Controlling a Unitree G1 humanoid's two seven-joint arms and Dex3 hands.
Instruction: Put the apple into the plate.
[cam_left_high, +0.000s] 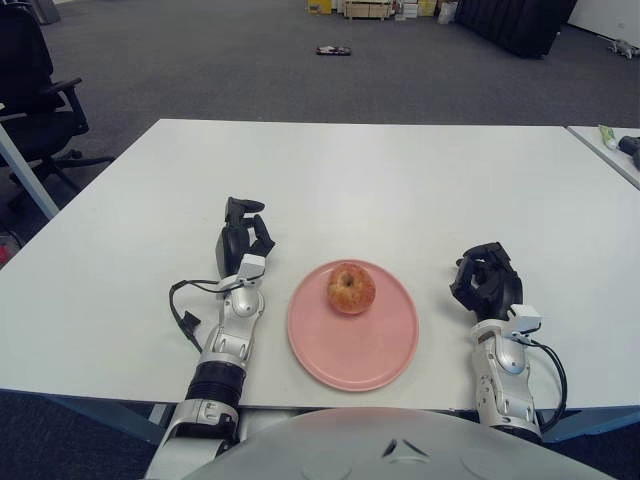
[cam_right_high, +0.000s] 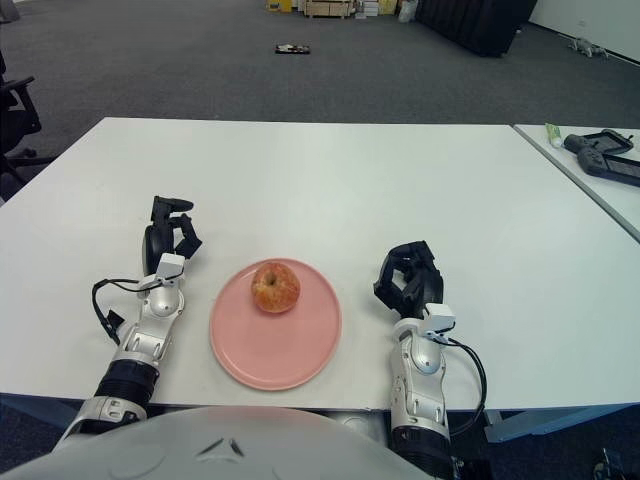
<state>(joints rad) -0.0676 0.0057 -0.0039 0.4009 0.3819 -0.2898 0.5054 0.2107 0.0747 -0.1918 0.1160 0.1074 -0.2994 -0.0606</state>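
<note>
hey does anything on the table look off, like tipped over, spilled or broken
Nothing stands out. The red-yellow apple sits upright on the far part of the round pink plate, which lies flat on the white table. The left hand shows left of the plate, the right hand right of it; neither holds anything.

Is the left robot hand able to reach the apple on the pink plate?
Probably yes. The left robot hand is just left of the plate, holding nothing, and only bare table lies between it and the apple.

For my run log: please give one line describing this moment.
apple: on plate | left hand: beside plate, holds nothing | right hand: idle, right of plate
</note>
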